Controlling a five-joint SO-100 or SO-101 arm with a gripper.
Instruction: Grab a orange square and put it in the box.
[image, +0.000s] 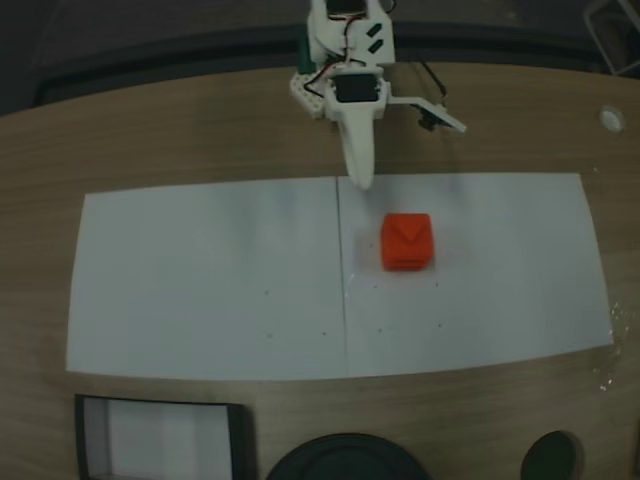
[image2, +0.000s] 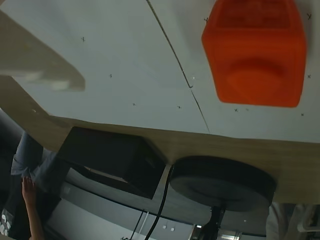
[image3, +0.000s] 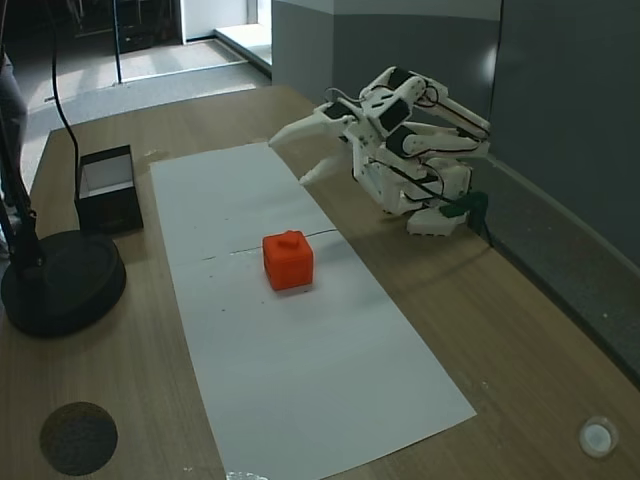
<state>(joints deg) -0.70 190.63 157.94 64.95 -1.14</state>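
The orange square (image: 407, 242) sits on the white paper, right of the seam between the two sheets. It is also in the other fixed view (image3: 288, 260) and fills the top right of the wrist view (image2: 255, 50). My gripper (image: 411, 156) hovers behind it near the paper's far edge, open and empty, one finger (image: 360, 165) pointing down and the other splayed out to the right. In the other fixed view the gripper (image3: 290, 160) is apart from the cube. The box (image: 160, 440), black-framed with a white floor, stands off the paper at the near left corner (image3: 108, 188).
A round black disc base (image: 345, 462) with a pole stands beside the box (image3: 60, 280). A small dark disc (image: 553, 457) and a small white cap (image: 611, 118) lie on the wooden table. A person's hand (image2: 27, 190) shows beyond the table edge.
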